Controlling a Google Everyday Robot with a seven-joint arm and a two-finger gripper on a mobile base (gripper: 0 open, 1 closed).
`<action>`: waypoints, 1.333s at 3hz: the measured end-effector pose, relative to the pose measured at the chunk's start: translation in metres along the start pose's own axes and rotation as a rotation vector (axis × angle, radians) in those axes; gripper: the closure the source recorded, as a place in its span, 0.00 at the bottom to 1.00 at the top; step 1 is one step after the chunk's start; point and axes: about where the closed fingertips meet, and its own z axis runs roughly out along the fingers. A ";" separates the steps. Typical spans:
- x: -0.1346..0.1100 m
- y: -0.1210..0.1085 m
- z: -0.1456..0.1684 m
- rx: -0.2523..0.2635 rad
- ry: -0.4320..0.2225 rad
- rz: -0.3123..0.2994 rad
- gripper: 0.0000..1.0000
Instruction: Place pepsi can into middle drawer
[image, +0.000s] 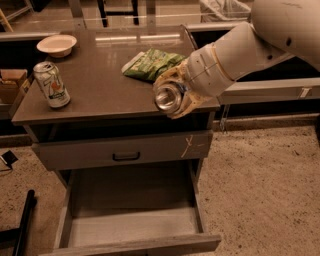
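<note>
Risk at the far left is small: the white can with green and orange print (51, 85) stands upright near the worktop (100, 95) edge, well apart from the action, and so does the pale bowl (56, 45) behind it. Lower down, the middle drawer (130, 227) is pulled open with its floor bare. The closed drawer front (80, 152) with the black handle (126, 156) sits above its rear part, so a descent too close in could knock the load against that front or the worktop lip. The green snack bag (152, 64) lies just behind the tool, and a backward swing might drag it. The tool (172, 97) is clenched around the pepsi can (167, 96), held in the air at the worktop's front right corner and tipped so its silver top faces outward. Tilted like that, the can may slip from the grip, or land on its side and roll if released high above the drawer floor. The arm (240, 50) reaching in from the right could also brush that corner as it lowers
</note>
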 end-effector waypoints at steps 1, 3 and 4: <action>-0.036 -0.005 -0.002 0.043 0.096 -0.017 1.00; 0.014 0.070 0.073 0.032 -0.275 0.359 1.00; 0.051 0.117 0.110 -0.015 -0.371 0.539 1.00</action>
